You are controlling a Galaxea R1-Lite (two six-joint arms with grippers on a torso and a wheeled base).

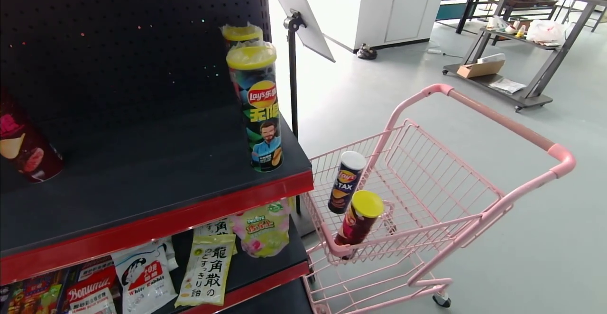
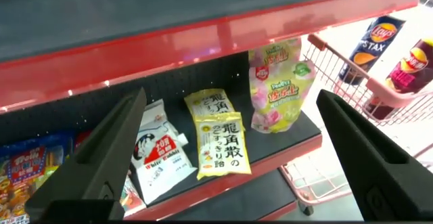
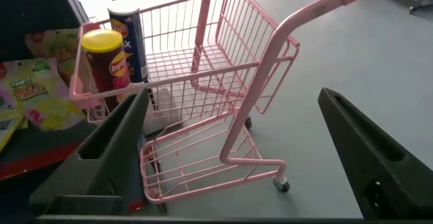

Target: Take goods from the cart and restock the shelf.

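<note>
A pink cart [image 1: 474, 181] stands right of the black shelf [image 1: 156, 171]. In its basket lean a white-lidded chip can [image 1: 346, 183] and a yellow-lidded maroon chip can [image 1: 359, 219]. On the top shelf board stand two yellow-lidded cans, the front one [image 1: 258, 110] at the right edge, with a dark red can [image 1: 23, 148] at far left. My left gripper [image 2: 230, 156] is open, facing the lower shelf's snack bags [image 2: 220, 139]. My right gripper [image 3: 230, 156] is open, above the floor beside the cart [image 3: 223, 82], with both cans [image 3: 105, 58] at its far side.
Snack bags [image 1: 208, 266] stand and lie on the lower shelf. A stand with a tilted board [image 1: 301, 15] rises behind the shelf corner. Metal tables with boxes [image 1: 502, 67] stand far right. Open grey floor [image 1: 521, 257] surrounds the cart.
</note>
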